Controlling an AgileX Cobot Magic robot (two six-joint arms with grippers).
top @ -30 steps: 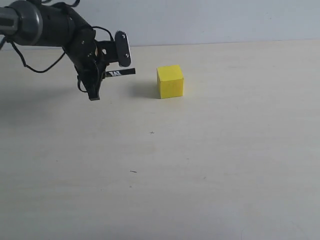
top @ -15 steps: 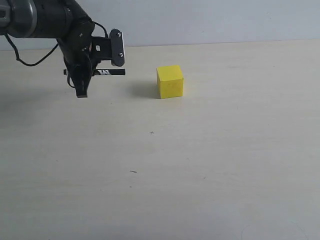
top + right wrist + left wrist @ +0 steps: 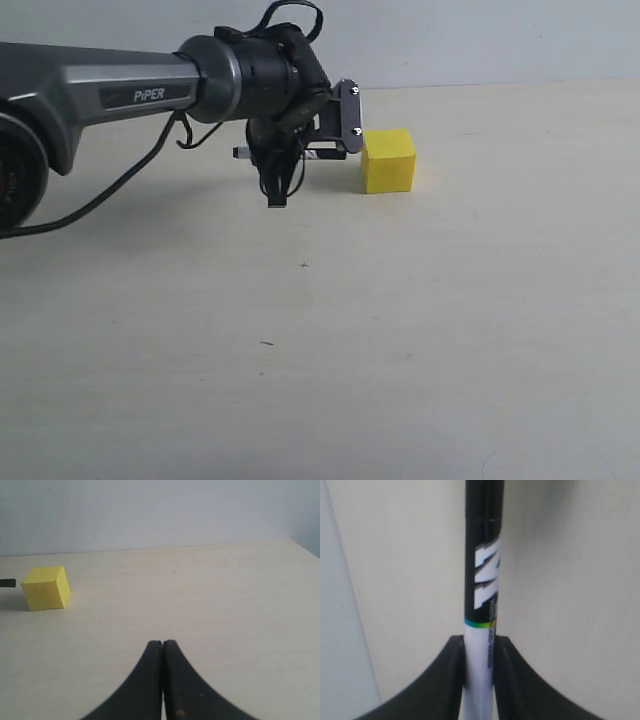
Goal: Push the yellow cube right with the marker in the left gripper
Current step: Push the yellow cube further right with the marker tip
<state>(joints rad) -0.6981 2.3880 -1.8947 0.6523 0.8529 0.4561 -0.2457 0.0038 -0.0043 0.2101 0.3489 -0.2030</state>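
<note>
The black left gripper (image 3: 479, 676), with short curved fingers (image 3: 446, 680), is clamped on the white barrel of the slim whiteboard marker (image 3: 482, 580). The marker's black capped end sticks out past the fingers. In the exterior view this gripper (image 3: 305, 152), on a grey arm (image 3: 110, 85) lettered "PiPER", holds the marker (image 3: 326, 154) level above the pale beige tabletop (image 3: 420, 330). The marker points at the small bright yellow cube (image 3: 389, 160), which sits on the table just beside it. Contact cannot be told. The right gripper (image 3: 162, 647) hangs well apart, its black fingers pressed together on nothing.
</note>
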